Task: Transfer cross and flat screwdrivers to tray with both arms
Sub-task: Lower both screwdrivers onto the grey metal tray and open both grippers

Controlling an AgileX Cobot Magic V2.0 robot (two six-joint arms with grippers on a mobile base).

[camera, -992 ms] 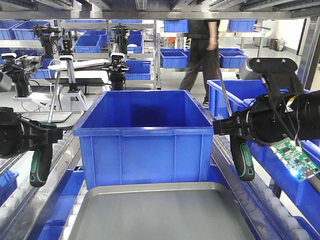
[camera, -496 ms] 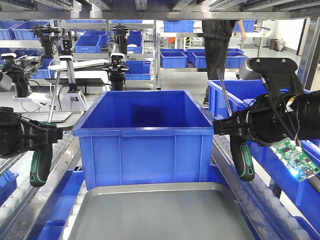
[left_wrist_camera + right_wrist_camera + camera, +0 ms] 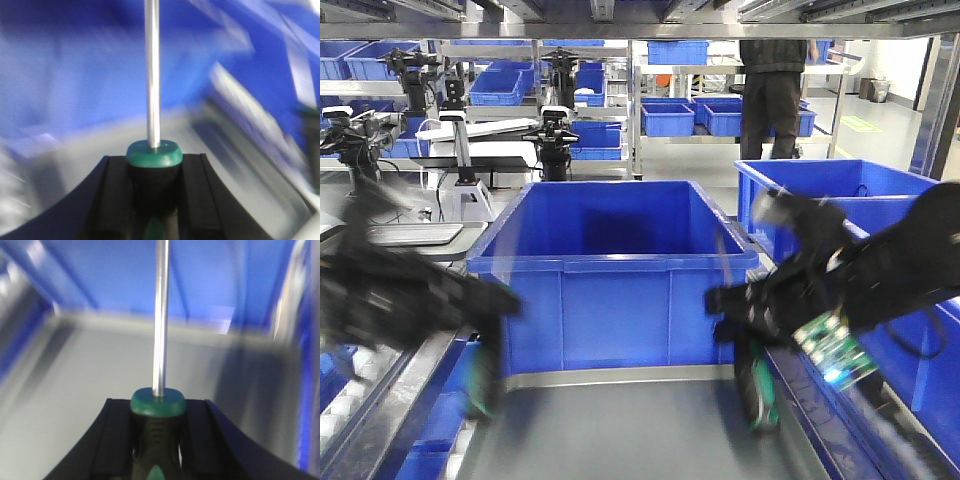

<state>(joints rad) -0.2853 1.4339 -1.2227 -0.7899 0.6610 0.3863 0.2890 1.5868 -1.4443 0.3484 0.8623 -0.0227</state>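
Note:
Both arms show blurred in the front view. My left gripper (image 3: 485, 335) is shut on a black-and-green screwdriver (image 3: 478, 385) whose handle hangs over the left edge of the grey tray (image 3: 620, 430). In the left wrist view the green collar of that screwdriver (image 3: 153, 154) sits clamped between the black fingers (image 3: 107, 200), steel shaft pointing away. My right gripper (image 3: 740, 320) is shut on the other screwdriver (image 3: 758, 395), its handle hanging over the tray's right part. In the right wrist view this screwdriver (image 3: 158, 402) is gripped, with the tray (image 3: 75, 390) beneath.
A deep blue bin (image 3: 610, 275) stands directly behind the tray. More blue bins (image 3: 830, 190) sit to the right. Roller rails (image 3: 380, 390) run along both sides. A person (image 3: 775, 95) stands at the far shelves.
Both arms have swung inward and down from beside the blue bin, carrying their screwdrivers over the tray. The person in the back has walked right.

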